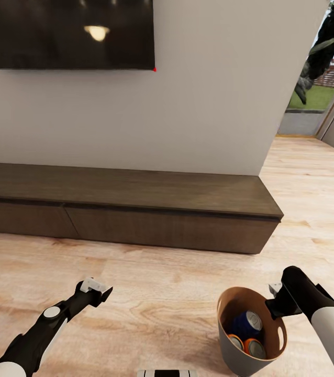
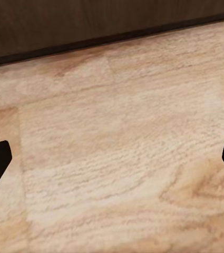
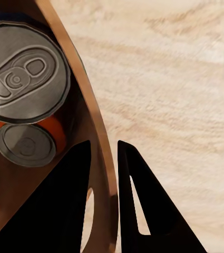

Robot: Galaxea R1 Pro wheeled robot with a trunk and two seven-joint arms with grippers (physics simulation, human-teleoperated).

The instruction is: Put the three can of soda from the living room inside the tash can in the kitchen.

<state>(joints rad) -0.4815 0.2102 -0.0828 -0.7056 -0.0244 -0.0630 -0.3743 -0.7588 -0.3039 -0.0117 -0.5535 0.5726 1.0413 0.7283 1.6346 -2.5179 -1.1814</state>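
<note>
Wooden floor carries the bucket, cans inside; right end effector pinches its rim, left end effector spread. A jolt could tip it.

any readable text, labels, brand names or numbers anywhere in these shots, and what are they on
None can be read.
Blue can: pale markings on its side, too small and blurred to read.
Orange cans: no legible print.
Can tops: only the pull tab and embossed shapes, no letters.
Trash can, TV, cabinet, floor and the right gripper on the rim: no writing or signs.
</note>
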